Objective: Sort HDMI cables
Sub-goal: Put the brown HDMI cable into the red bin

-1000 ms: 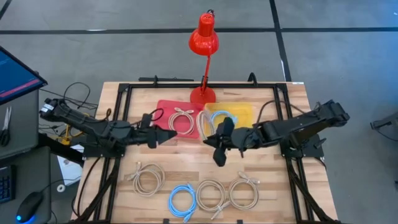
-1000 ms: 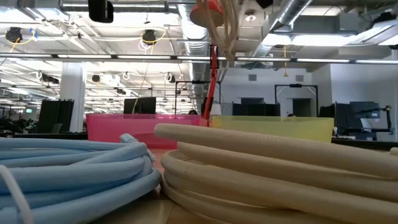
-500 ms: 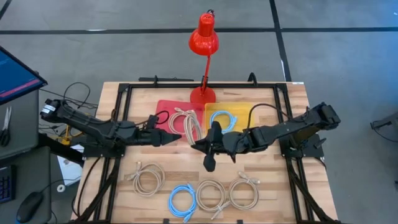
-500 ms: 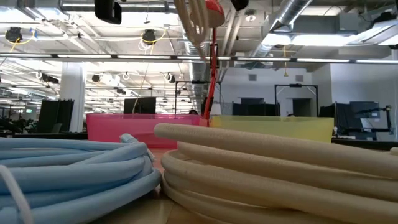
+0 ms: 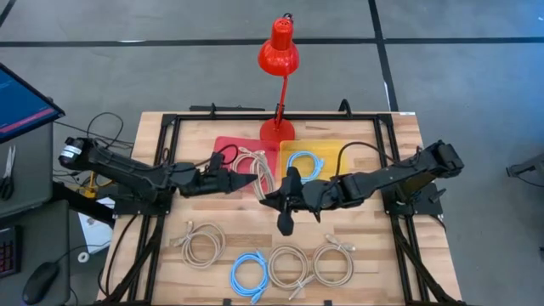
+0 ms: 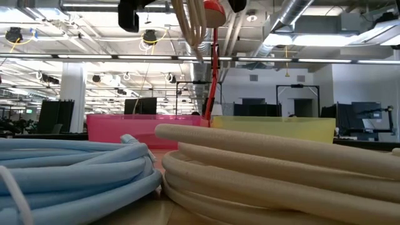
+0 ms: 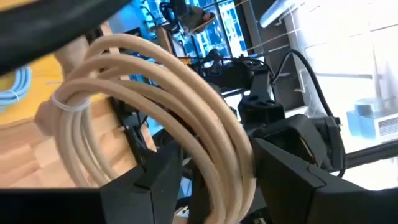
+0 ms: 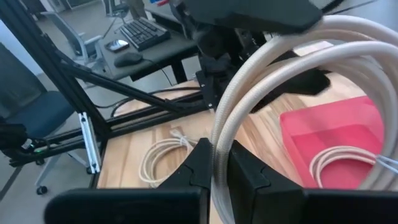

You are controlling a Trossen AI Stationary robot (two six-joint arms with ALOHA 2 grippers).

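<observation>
The left gripper [image 5: 252, 182], open around the cream coil [image 5: 264, 174], should close before the right gripper [image 5: 270, 201], pinching that coil over the pink tray [image 5: 228, 146], lets go. The red lamp [image 5: 278, 51] and yellow tray [image 5: 336, 150] crowd the handover; four coils wait nearer.
</observation>
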